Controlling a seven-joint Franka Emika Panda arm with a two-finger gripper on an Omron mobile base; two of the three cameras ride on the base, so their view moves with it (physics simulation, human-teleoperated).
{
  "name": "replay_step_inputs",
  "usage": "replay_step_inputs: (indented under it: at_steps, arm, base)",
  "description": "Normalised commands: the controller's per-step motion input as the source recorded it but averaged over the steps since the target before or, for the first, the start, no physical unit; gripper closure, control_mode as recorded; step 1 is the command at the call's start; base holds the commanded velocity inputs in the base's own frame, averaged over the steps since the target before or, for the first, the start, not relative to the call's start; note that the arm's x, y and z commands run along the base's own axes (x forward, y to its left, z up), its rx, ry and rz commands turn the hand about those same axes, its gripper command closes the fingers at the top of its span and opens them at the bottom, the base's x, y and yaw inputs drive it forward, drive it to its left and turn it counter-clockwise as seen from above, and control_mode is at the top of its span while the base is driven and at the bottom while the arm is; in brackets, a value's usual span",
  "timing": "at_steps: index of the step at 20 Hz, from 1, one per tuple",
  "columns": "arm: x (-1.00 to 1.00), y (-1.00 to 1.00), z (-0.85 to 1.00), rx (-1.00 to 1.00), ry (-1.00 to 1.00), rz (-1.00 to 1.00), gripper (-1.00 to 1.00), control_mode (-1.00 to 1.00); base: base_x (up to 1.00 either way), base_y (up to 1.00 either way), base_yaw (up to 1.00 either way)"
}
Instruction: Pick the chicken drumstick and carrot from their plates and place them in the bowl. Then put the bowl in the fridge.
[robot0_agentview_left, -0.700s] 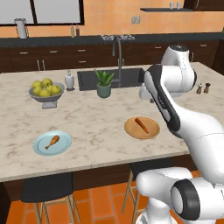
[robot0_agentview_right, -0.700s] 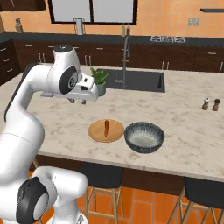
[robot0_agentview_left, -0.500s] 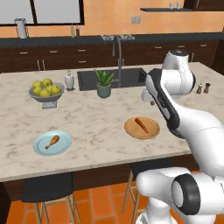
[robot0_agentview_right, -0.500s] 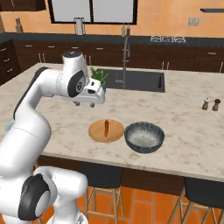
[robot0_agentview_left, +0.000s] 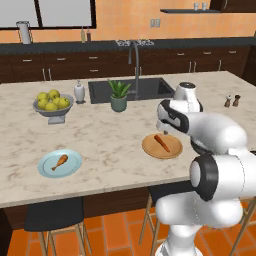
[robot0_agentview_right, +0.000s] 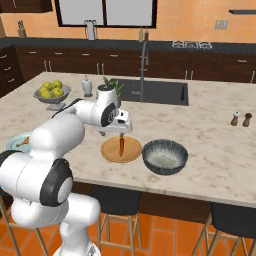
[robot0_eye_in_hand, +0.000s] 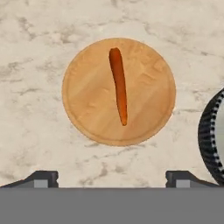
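The gripper (robot0_agentview_right: 121, 132) hangs above the wooden plate (robot0_eye_in_hand: 92, 109), jaws spread wide and holding nothing; in the hand view the 2 fingertips (robot0_eye_in_hand: 41, 178) stand far apart at the bottom, both over bare marble short of the plate's rim.

The carrot (robot0_eye_in_hand: 118, 91) lies straight across the plate's middle, clear of the rim all round. The bowl (robot0_agentview_right: 165, 156) sits just beside the plate on the robot's right, apart from it, its inside bare. Both lie near the front edge of the bench (robot0_agentview_right: 210, 145), with open marble beyond them toward the sink (robot0_agentview_right: 155, 92).

The drumstick (robot0_agentview_left: 59, 161) lies on the blue plate (robot0_agentview_left: 47, 167), well apart to the left, also near the front edge.

Further back stand a fruit bowl (robot0_agentview_left: 52, 106), a dispenser (robot0_agentview_left: 79, 92) and a potted plant (robot0_agentview_left: 119, 95); 2 shakers (robot0_agentview_right: 240, 119) stand far right.

The bench is pale veined marble. Stools (robot0_agentview_right: 115, 202) stand under its front edge on an orange tiled floor (robot0_agentview_right: 150, 240).
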Motion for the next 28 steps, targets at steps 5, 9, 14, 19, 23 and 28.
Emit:
replay_step_inputs:
  at_steps: [5, 9, 14, 19, 23, 28]
  arm:
    - [0.71, 0.00, -0.97, 0.00, 0.13, 0.00, -1.00, -1.00]
    - [0.42, 0.00, -0.72, 0.00, -0.01, 0.00, -1.00, -1.00]
    - [0.44, 0.00, -0.64, 0.00, -0.07, 0.00, -1.00, -1.00]
    - [0.43, -0.12, -0.50, 0.00, 0.00, 0.00, -1.00, -1.00]
    - [0.42, 0.00, -0.52, 0.00, 0.00, 0.00, 1.00, -1.00]
    - [0.02, 0.00, 0.00, 0.00, 0.00, 0.00, 1.00, -1.00]
  base:
    - [0.00, 0.00, 0.00]
    - [0.00, 0.00, 0.00]
    - [0.00, 0.00, 0.00]
    - [0.00, 0.00, 0.00]
    - [0.00, 0.00, 0.00]
    - [0.00, 0.00, 0.00]
